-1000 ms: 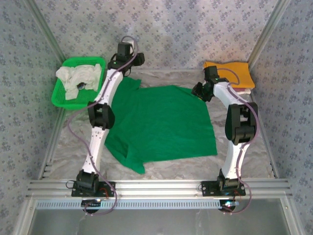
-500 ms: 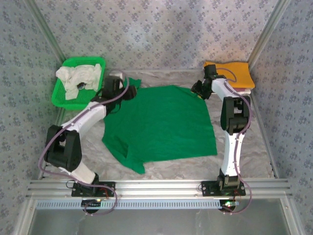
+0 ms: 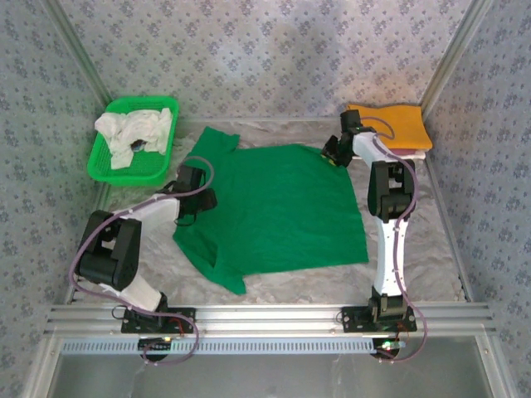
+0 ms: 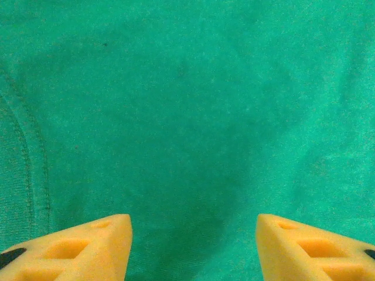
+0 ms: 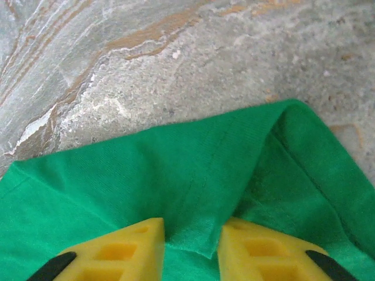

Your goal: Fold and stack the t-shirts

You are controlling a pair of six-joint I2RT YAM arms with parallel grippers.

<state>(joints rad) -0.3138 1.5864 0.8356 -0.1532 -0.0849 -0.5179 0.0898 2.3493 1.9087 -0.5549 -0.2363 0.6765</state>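
One bright green t-shirt lies flat on the marbled grey table. One orange-yellow t-shirt sits folded at the far right. Crumpled whitish t-shirts, too bunched to count, fill one green mesh basket. The left fingers, yellow wedges, hang apart over the knit, holding nothing. The right fingers are closing around a raised fold at the green t-shirt's far right corner.

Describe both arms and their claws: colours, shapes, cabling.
Left arm and right arm match: white tubular links, black joint housings, black bases, with a thin mauve cable looping along each. The left claw and right claw each carry two yellow wedge-shaped fingers with moulded cut-outs and a black mark near the root.
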